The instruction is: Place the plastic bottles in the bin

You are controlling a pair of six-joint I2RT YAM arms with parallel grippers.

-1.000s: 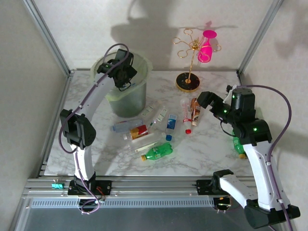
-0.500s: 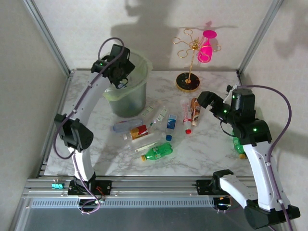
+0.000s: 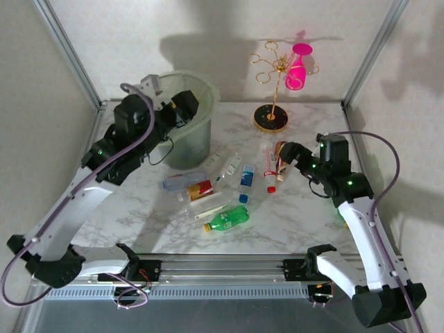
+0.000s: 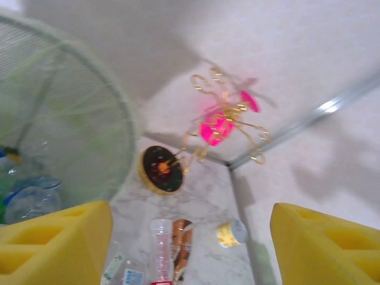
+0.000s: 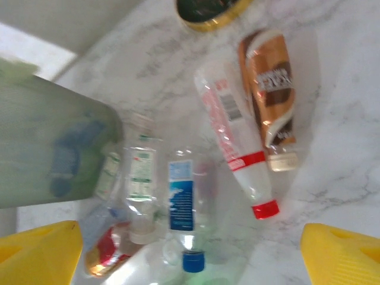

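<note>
Several plastic bottles (image 3: 208,189) lie scattered mid-table, among them a green one (image 3: 227,218), a blue-labelled one (image 5: 181,205), a red-capped one (image 5: 234,142) and a brown one (image 5: 270,95). The pale-green bin (image 3: 186,139) stands at the back left with bottles inside (image 4: 29,199). My left gripper (image 3: 182,105) hangs open at the bin's right rim, its yellow fingers (image 4: 56,240) empty. My right gripper (image 3: 290,154) hovers open above the red-capped and brown bottles, and nothing sits between its fingers (image 5: 38,249).
A gold wire stand (image 3: 272,116) holding a pink goblet (image 3: 298,69) stands at the back centre. A small tan cup (image 4: 230,233) stands upright to the right of the bottles. Metal frame posts and white walls close in the marble table (image 3: 298,208).
The left arm has folded back, its elbow dropping left and forward, while its gripper stays by the bin rim. The right gripper has shifted slightly left and down toward the bottles.
</note>
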